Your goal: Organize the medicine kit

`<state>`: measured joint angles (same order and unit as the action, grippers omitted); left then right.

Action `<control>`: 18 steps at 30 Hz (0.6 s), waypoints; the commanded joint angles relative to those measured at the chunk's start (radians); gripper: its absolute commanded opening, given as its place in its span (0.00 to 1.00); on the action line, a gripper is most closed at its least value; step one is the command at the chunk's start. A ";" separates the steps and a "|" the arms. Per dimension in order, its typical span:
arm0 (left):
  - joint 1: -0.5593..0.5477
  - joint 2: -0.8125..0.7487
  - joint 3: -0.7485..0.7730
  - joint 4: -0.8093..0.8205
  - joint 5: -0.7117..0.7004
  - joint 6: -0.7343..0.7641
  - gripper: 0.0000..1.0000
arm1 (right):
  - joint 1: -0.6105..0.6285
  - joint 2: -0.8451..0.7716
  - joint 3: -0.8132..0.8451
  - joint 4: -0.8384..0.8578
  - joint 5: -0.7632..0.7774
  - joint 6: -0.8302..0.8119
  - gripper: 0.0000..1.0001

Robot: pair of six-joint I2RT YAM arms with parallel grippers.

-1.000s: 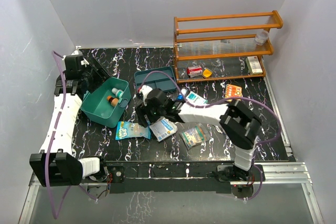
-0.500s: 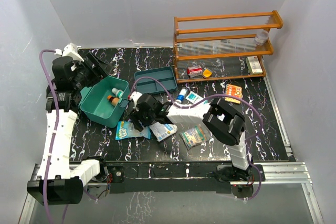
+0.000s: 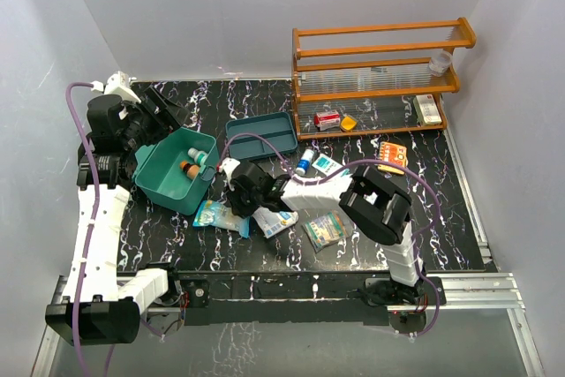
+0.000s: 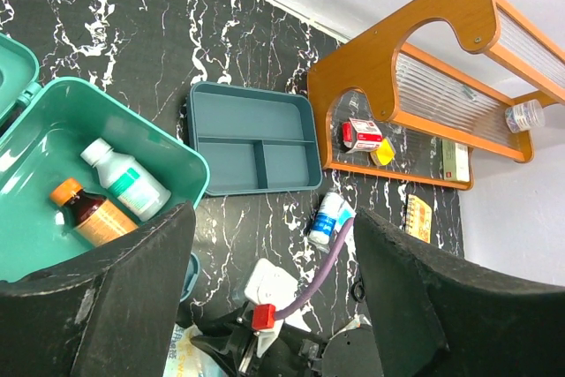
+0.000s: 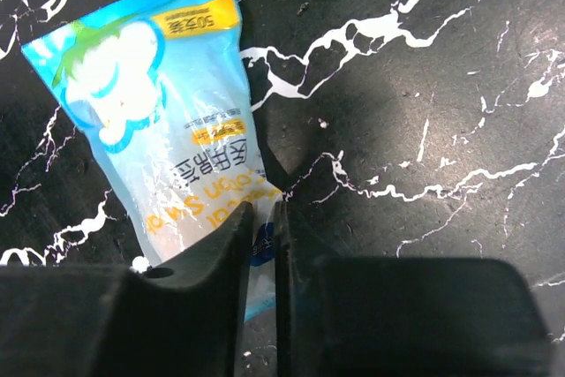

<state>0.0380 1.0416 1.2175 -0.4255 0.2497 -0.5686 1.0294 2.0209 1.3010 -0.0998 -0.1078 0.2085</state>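
Pinching: right gripper (image 5: 260, 245) closed on blue pouch (image 5: 168, 121) edge
Left gripper (image 4: 274, 227): jaws apart, empty
Medicine kit (image 3: 163, 187): just beside pouch, lid open
Handling: likely rigid, light; hold by rim

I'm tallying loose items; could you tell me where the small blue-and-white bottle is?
Top view: the bottle lies right of the divided tray, before the orange rack's left end.

The right pincer (image 5: 263, 209) has come down to the bench (image 3: 441, 218) toward 8 o'clock. Its jaws, wide apart before, now pinch the near edge of the light-blue plastic pouch (image 5: 159, 121), which has bunched slightly. The left pincer (image 4: 274, 212) has lifted.
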 commanded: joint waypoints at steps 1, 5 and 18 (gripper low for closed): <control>0.004 -0.008 0.003 0.025 0.024 0.002 0.71 | -0.002 -0.050 -0.045 0.008 0.022 -0.014 0.09; 0.004 -0.004 -0.006 0.036 0.042 -0.009 0.71 | -0.002 -0.115 -0.082 0.036 0.052 0.006 0.02; 0.005 0.018 -0.087 0.154 0.219 -0.094 0.76 | -0.002 -0.523 -0.383 0.148 0.486 0.166 0.00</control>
<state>0.0380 1.0519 1.1580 -0.3435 0.3595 -0.6147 1.0294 1.6161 0.9707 -0.0563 0.1581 0.3031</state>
